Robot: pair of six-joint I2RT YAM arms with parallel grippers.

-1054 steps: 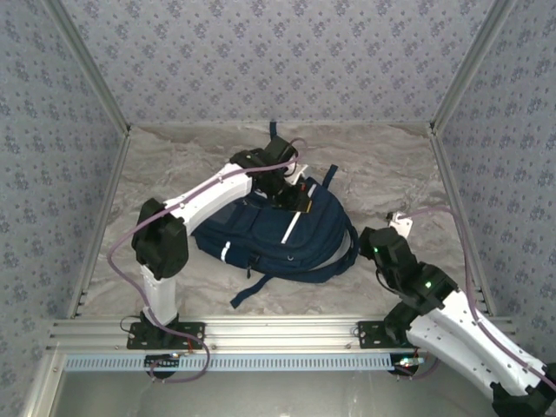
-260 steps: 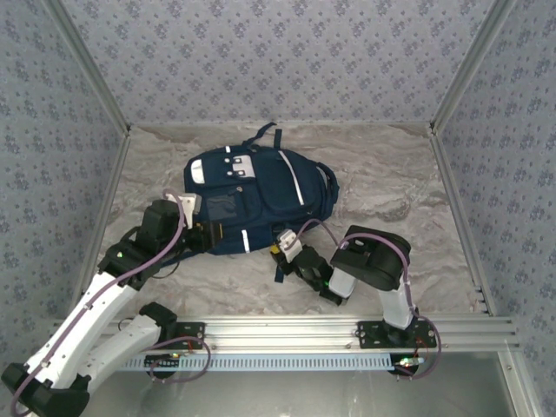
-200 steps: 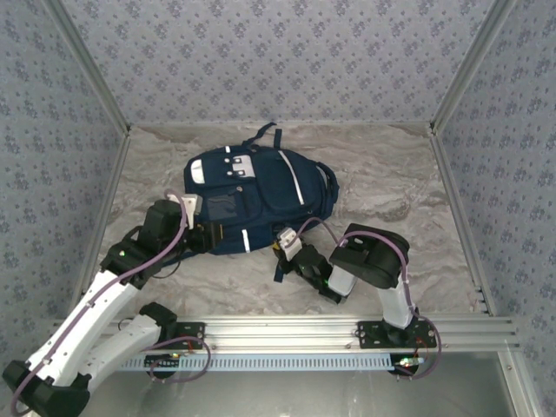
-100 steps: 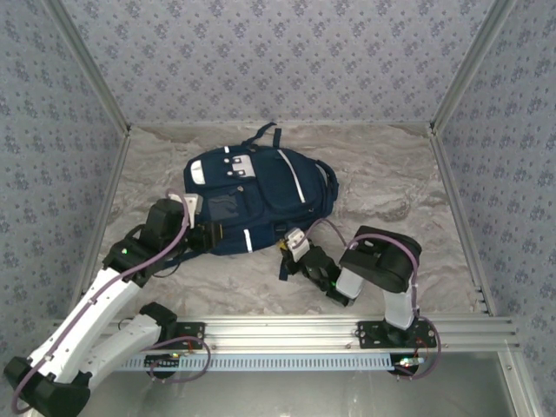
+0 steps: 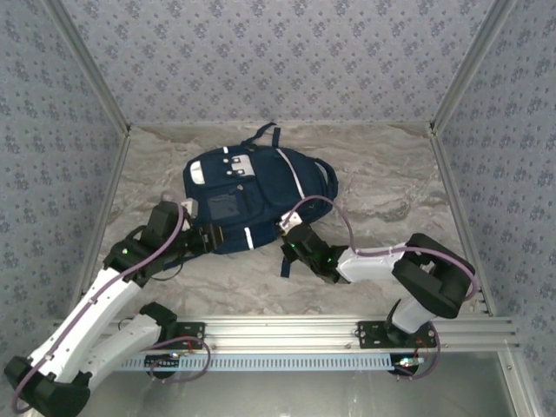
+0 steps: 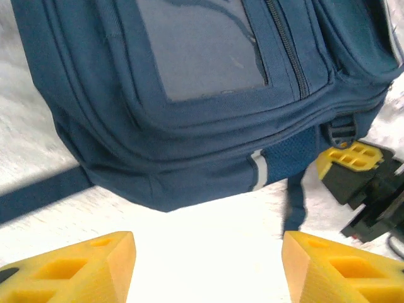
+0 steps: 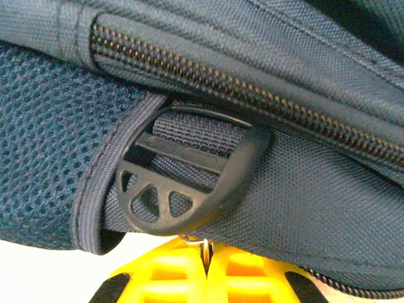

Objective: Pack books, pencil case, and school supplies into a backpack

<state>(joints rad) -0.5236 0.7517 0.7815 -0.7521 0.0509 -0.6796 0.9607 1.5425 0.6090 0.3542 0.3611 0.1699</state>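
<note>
From above, the backpack (image 5: 252, 191) lies flat in the middle of the table (image 5: 391, 191). The left claw (image 5: 207, 236) is at its near left edge and the right claw (image 5: 289, 233) at its near right edge, where a strap (image 5: 285, 262) trails toward the arms. The left wrist camera shows the left claw (image 6: 208, 252) with its yellow fingers (image 6: 76, 268) spread wide and only bare table between them, just short of the backpack's (image 6: 202, 101) lower edge; the right claw (image 6: 356, 170) sits at that edge beside the strap (image 6: 293, 202). The right wrist camera shows the right claw (image 7: 205, 255) pressed tight together under a black buckle (image 7: 189, 183) on the backpack (image 7: 315, 202), below a zipper (image 7: 252, 88). A thin metal piece (image 7: 203, 243) shows at the tips; whether it is gripped cannot be told.
</note>
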